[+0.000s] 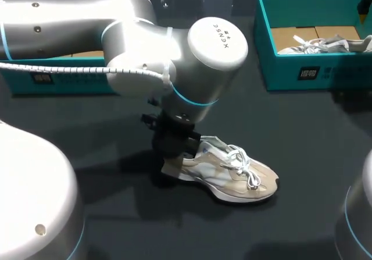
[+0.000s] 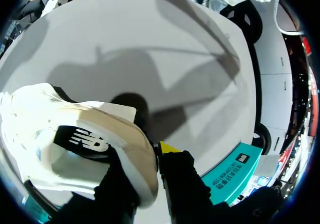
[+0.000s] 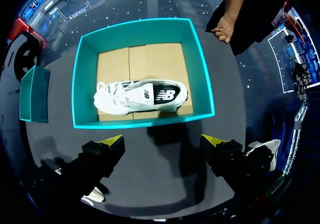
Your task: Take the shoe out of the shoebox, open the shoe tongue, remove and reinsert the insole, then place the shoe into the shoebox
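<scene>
Left arm point(image 1: 116, 39) reaches across the far left, coming in from 9 o'clock to mid-bench point(image 1: 302, 132). Its jaws are clamped on the heel of the shoe point(image 1: 238, 175). The wrist view shows the heel wall pinched between both fingers, with 1 yellow fingertip point(image 2: 167, 147) against the outside.

Shoe stands upright on its sole, out of any box. Long axis: heel at 10 o'clock under the jaws, toe at 4 o'clock toward the right arm's side. Opening faces up.

Look: tan mesh upper, pale grey-blue side panels, white midsole, dark outsole edge at the toe. White laces are threaded and loosely looped, with the tongue closed beneath. Insole point(image 2: 82, 141) is seated inside, a dark printed patch at its heel.

Right jaws are apart and hold nothing. Their fingertips point(image 3: 112, 141) hang above the bench just short of the box point(image 3: 86, 83) at 1 o'clock, well apart from the tan shoe. A white shoe point(image 3: 140, 96) stands upright in that box. 2nd box point(image 1: 70, 82) sits at 10 o'clock, behind the left arm.

Judgement: extraction is done and the tongue step is next. Left pins the heel, so the tongue falls to the right arm, which must cross toward 7 o'clock and meet the laces from the toe end.
</scene>
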Action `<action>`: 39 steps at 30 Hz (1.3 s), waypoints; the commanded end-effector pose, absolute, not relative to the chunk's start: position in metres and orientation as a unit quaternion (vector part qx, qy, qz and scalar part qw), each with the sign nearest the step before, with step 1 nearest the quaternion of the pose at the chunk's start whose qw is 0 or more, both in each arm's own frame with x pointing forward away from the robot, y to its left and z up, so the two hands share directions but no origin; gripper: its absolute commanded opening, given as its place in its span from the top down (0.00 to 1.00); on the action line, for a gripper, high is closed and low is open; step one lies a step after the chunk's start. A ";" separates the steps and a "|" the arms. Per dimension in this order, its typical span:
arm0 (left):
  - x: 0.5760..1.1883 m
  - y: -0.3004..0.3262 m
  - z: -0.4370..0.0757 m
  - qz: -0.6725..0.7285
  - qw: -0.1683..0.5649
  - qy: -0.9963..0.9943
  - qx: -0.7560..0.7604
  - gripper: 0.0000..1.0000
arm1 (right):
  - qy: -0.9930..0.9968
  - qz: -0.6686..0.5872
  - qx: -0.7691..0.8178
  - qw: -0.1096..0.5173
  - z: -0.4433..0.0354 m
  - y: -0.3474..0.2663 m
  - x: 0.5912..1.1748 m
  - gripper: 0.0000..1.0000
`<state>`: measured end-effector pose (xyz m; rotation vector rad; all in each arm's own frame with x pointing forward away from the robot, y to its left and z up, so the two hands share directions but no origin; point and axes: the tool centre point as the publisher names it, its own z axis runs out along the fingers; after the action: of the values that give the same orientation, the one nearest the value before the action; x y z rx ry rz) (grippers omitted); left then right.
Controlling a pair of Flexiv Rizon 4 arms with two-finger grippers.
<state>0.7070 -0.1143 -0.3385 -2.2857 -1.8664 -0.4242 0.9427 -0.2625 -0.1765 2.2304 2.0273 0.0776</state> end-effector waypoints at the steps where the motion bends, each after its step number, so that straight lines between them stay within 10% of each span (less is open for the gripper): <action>1: 0.710 -0.119 -0.345 -0.137 0.081 -0.625 -0.764 1.00 | 0.670 0.026 0.739 0.064 -0.176 -0.262 0.942 0.00; 25: 0.713 -0.125 -0.375 -0.136 0.091 -0.624 -0.764 1.00 | 0.670 0.026 0.739 0.064 -0.176 -0.262 0.942 0.00; 33: 0.717 -0.118 -0.369 -0.130 0.085 -0.628 -0.763 0.05 | 0.670 0.026 0.739 0.064 -0.176 -0.262 0.942 0.00; 39: 0.714 -0.112 -0.339 -0.105 0.057 -0.645 -0.755 0.00 | 0.670 0.026 0.739 0.064 -0.176 -0.262 0.942 0.00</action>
<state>0.7166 -0.1288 -0.3629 -2.2576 -1.9233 -0.3631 0.9427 -0.2625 -0.1765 2.2304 2.0273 0.0776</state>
